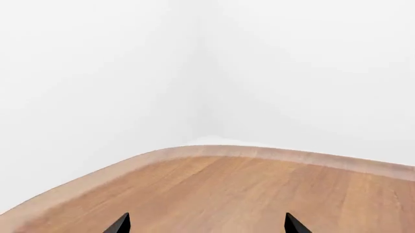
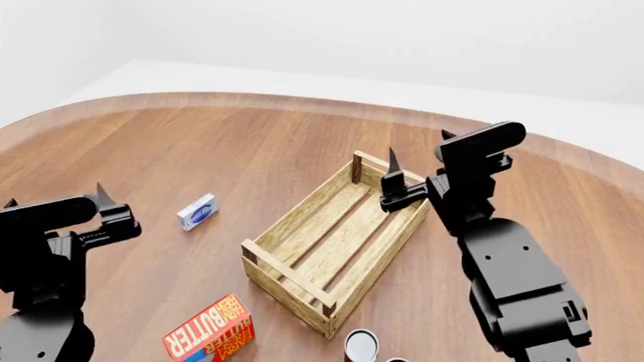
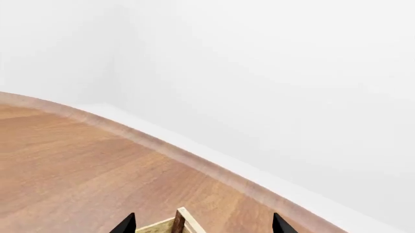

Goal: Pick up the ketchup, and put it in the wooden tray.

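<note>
Ketchup is nowhere in these views, so the main risk is a reach for the wrong red thing: the butter box (image 2: 210,332) at 7 o'clock or the tin (image 2: 360,345) at 6 o'clock of the wooden tray (image 2: 336,243). Right fingers (image 2: 396,183) hang spread and empty over the tray's far corner; left fingers (image 2: 113,213) also stand apart above bare surface (image 2: 252,151).

2 matte black arms — blocky segments, pointed black fingertips (image 2: 393,161).

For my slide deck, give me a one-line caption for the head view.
Right gripper open over the empty tray; butter box nearby.
</note>
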Controlling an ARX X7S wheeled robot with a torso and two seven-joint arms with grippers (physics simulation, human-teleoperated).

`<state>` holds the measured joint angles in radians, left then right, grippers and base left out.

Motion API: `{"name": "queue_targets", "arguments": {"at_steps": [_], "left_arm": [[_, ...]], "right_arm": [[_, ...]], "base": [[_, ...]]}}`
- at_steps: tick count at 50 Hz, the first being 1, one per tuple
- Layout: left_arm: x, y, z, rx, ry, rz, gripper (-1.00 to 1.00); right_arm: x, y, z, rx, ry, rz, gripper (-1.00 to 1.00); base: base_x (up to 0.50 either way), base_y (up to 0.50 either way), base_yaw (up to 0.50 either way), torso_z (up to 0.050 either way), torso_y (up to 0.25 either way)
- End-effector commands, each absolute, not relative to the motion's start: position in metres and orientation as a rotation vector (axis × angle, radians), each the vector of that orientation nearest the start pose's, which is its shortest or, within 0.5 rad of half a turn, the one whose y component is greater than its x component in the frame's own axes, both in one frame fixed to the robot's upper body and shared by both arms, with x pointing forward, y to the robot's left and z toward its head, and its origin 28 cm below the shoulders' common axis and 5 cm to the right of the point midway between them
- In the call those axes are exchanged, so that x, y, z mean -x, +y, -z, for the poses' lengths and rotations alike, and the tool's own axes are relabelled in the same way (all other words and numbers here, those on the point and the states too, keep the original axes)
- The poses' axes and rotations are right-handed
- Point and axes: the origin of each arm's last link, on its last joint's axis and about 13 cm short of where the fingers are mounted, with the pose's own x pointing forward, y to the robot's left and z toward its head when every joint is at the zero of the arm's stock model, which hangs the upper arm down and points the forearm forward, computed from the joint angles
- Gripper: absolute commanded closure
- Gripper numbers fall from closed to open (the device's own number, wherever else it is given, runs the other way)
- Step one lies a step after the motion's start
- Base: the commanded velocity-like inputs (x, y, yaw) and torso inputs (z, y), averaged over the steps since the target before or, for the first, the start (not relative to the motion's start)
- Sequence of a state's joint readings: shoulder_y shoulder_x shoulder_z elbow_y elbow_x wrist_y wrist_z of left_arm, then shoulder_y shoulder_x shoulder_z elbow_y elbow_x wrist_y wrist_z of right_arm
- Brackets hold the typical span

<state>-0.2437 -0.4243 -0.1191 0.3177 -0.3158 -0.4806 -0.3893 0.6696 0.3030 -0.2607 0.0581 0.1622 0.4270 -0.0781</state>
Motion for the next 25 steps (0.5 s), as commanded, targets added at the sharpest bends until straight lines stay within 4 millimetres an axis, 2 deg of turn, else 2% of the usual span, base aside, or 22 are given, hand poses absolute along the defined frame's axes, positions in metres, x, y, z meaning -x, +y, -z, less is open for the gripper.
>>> {"name": "queue_targets", "arguments": {"at_steps": [1, 8, 17, 25], "left_arm": [[-0.208, 0.324, -0.122, -0.096, -0.108, -0.534, -1.00], [-0.195, 0.328, -0.111, -0.106, -0.052, -0.569, -1.00], [-0.184, 0.334, -0.113, -0.115, 0.005, -0.622, -1.00], [-0.179, 0.339, -0.107, -0.119, 0.123, -0.645, -1.00]], "right_arm": [[-0.330, -0.130, -0.153, 0.264, -0.131, -0.230, -1.00], [-0.330, -0.128, -0.152, 0.261, -0.130, -0.230, -1.00], [-0.329, -0.125, -0.150, 0.254, -0.132, -0.238, -1.00], [-0.330, -0.123, -0.150, 0.244, -0.138, -0.242, -1.00]], "base": [[0.00, 0.00, 0.00, 0.000, 0.000], [0.00, 0.00, 0.00, 0.000, 0.000], [0.00, 0.00, 0.00, 0.000, 0.000], [0.00, 0.00, 0.00, 0.000, 0.000]]}}
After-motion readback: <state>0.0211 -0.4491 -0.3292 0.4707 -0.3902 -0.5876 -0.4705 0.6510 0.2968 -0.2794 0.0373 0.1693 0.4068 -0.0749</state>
